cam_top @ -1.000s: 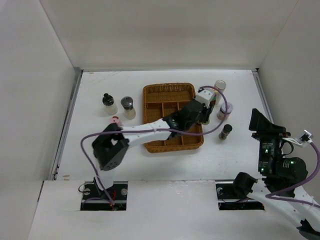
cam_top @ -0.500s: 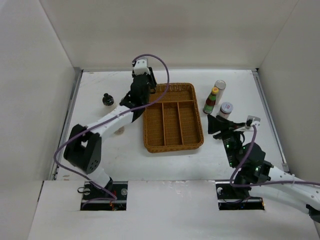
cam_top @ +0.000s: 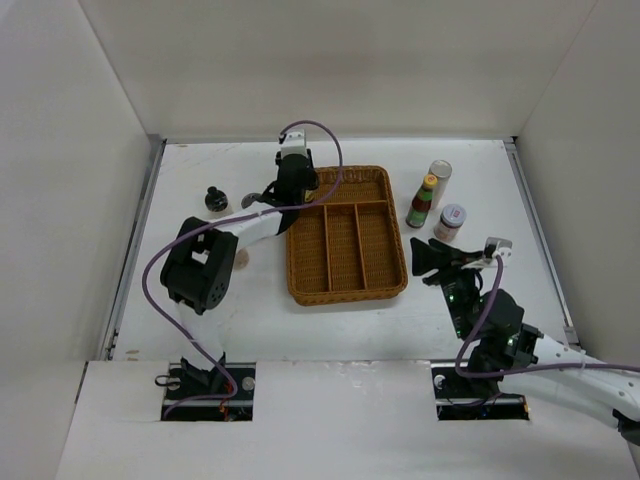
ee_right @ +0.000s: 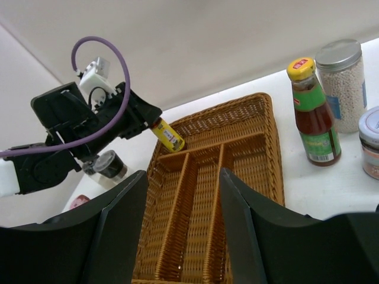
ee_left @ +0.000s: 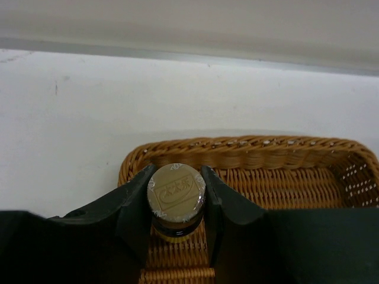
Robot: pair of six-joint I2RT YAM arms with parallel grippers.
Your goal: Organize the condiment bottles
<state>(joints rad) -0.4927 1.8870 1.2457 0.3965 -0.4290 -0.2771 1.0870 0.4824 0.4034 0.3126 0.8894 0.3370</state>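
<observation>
My left gripper (ee_left: pixel 176 173) is shut on a small dark bottle (ee_left: pixel 176 192) with a gold cap and yellow label, held tilted over the far-left corner of the brown wicker tray (ee_left: pixel 260 155). In the top view that gripper (cam_top: pixel 296 190) is at the tray's far-left corner (cam_top: pixel 345 287). The right wrist view shows the held bottle (ee_right: pixel 167 135). My right gripper (ee_right: pixel 182 174) is open and empty, right of the tray (ee_right: pixel 249 160). A green yellow-capped sauce bottle (cam_top: pixel 422 200), a silver-lidded glass jar (cam_top: pixel 438 178) and a white-lidded jar (cam_top: pixel 451 221) stand right of the tray.
A black-capped white bottle (cam_top: pixel 215 198) stands left of the tray. A dark-capped jar (ee_right: pixel 108 168) sits partly under the left arm, with a small pink-lidded thing (cam_top: pixel 241 261) nearer. White walls close the table at left, right and back.
The left arm swung from the tray's right side to its far-left corner and now holds the small bottle over it. The right arm came inward to the tray's right side.
</observation>
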